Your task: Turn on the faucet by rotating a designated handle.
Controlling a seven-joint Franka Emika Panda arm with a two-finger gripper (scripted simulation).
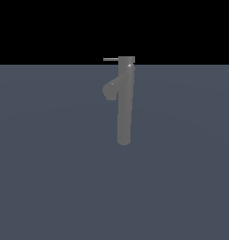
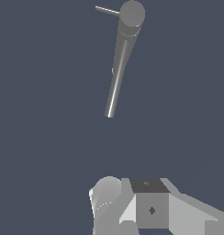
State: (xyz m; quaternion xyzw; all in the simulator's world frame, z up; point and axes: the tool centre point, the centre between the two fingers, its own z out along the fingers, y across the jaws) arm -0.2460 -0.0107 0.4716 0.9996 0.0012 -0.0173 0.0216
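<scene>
The faucet (image 1: 125,103) is a tall grey column on the flat dark blue-grey floor (image 1: 50,164), with a stubby angled spout (image 1: 110,89) branching toward the exterior view's left. The handle (image 1: 110,59), a thin light-grey rod, projects from the cap toward the exterior view's left. The wrist view looks down on the faucet (image 2: 119,64) and its round cap (image 2: 131,13), with the handle (image 2: 107,10) sticking out sideways. Only blocky grey parts of my gripper (image 2: 148,202) show at the frame's edge, well apart from the faucet. Its fingers are not distinguishable. The arm is absent from the exterior view.
Nothing else stands on the floor in either view; a black background lies beyond its far edge.
</scene>
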